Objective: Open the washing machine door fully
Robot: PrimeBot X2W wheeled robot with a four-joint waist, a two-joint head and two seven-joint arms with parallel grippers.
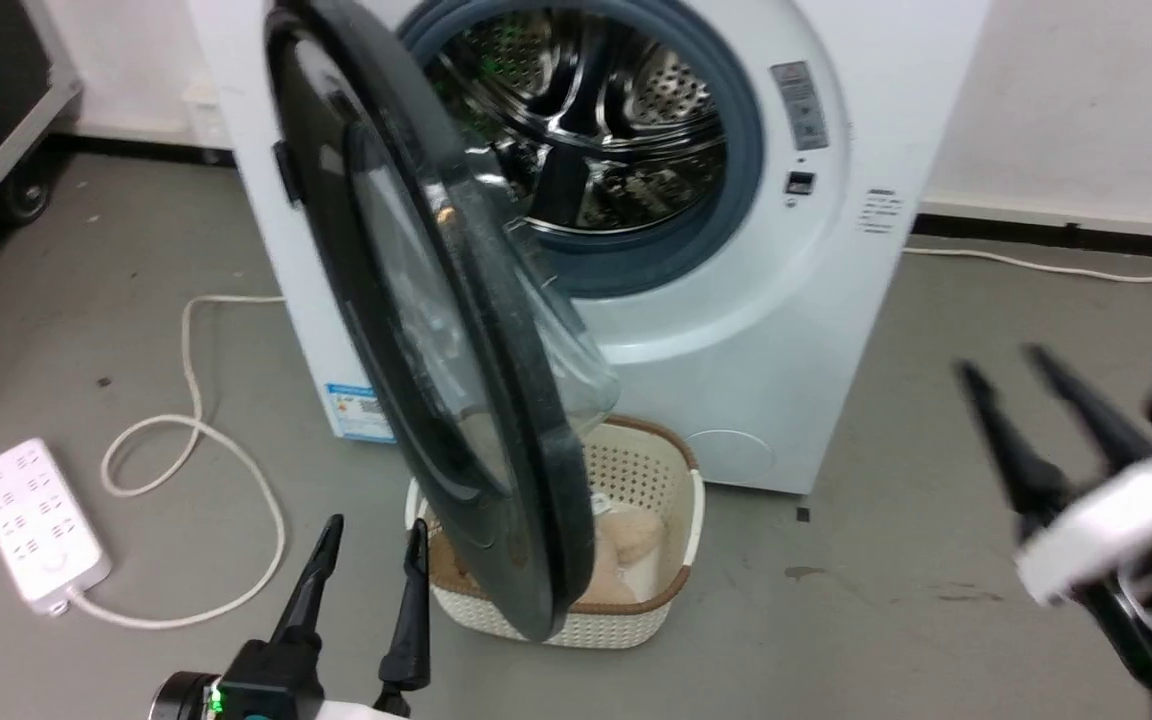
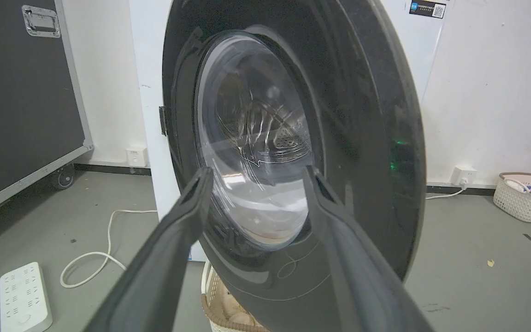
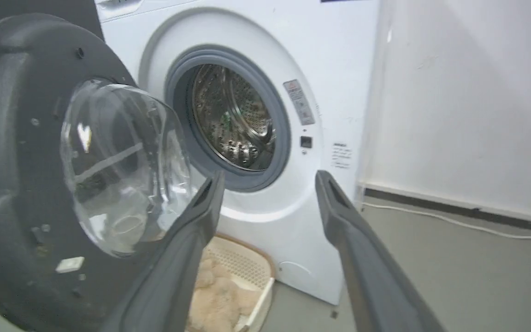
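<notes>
The washing machine point(image 1: 736, 300) is a white front-loader with a grey gasket and steel drum point(image 1: 596, 120). Its round black door point(image 1: 416, 330) with the bulging glass bowl stands swung out, roughly square to the machine's front, hinged at the left. My left gripper point(image 1: 376, 535) is open, low and just left of the door's lower edge, touching nothing. From the left wrist, the door's outer face point(image 2: 362, 138) rises behind the open fingers point(image 2: 187, 216). My right gripper point(image 1: 1001, 365) is open at the lower right, away from the machine. The right wrist looks at the door's inner side point(image 3: 12, 175) and the drum point(image 3: 233, 120).
A cream perforated basket point(image 1: 636, 470) with beige cloth stands on the floor under the door. A white power strip point(image 1: 36, 525) and cable point(image 1: 196, 440) lie at the left. A black wheeled case point(image 2: 21, 106) is at the far left, another basket point(image 2: 523, 198) by the right wall.
</notes>
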